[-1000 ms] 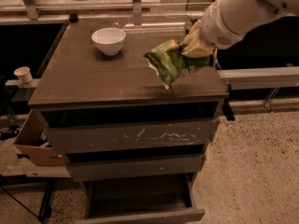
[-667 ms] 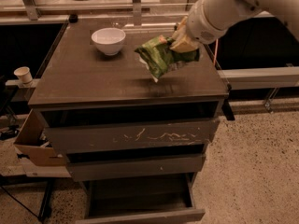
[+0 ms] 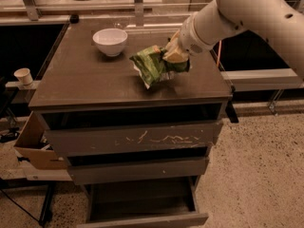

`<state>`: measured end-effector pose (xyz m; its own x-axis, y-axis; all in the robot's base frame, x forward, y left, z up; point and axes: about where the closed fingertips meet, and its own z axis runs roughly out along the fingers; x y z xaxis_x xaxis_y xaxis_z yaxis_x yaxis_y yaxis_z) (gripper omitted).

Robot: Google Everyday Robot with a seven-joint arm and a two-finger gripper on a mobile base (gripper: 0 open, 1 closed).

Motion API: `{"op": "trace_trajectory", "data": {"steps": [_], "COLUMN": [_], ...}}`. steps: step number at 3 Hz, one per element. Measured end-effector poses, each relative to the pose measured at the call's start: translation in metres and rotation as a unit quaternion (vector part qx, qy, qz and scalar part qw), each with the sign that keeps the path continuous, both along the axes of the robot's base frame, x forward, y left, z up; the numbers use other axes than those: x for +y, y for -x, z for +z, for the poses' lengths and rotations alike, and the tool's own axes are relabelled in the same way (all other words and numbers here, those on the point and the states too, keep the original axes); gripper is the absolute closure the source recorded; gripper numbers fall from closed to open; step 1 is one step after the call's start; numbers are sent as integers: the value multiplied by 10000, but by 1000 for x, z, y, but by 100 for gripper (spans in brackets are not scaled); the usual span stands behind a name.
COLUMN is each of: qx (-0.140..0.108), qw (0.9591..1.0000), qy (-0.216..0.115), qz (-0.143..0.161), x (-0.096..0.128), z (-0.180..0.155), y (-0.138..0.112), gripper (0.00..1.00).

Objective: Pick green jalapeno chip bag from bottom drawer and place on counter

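**Two-finger gripper (image 3: 174,58) clamps crinkly green jalapeno chip bag (image 3: 151,65) over glossy grey-brown counter (image 3: 80,82)**

Nearest me, the bottom drawer (image 3: 142,204), shallow and grey, stands pulled out with its dark inside showing. Above it is the white-scratched grey drawer front (image 3: 133,139). A brown cardboard box (image 3: 32,147) leans at the cabinet's left. Up top, the bag hangs tilted, low over the counter's middle-right; whether it touches the surface I cannot tell. The pale fingers (image 3: 177,56) are closed tight on its right end, and the white arm (image 3: 237,13) reaches in from the right. Further back sits a round white bowl (image 3: 110,41), apart from the bag.
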<state>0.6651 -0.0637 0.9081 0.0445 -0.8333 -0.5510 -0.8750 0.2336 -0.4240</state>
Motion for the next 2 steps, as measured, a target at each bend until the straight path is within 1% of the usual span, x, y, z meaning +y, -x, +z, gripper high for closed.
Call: {"op": "trace_trajectory", "data": {"steps": [1,2], "qx": [97,101], "qw": [9997,9997], "qy": [-197,-215], "qz": [46,50], "x": [9,10], "z": [-32,-36], "y": [4,5], "gripper": [100,84]}}
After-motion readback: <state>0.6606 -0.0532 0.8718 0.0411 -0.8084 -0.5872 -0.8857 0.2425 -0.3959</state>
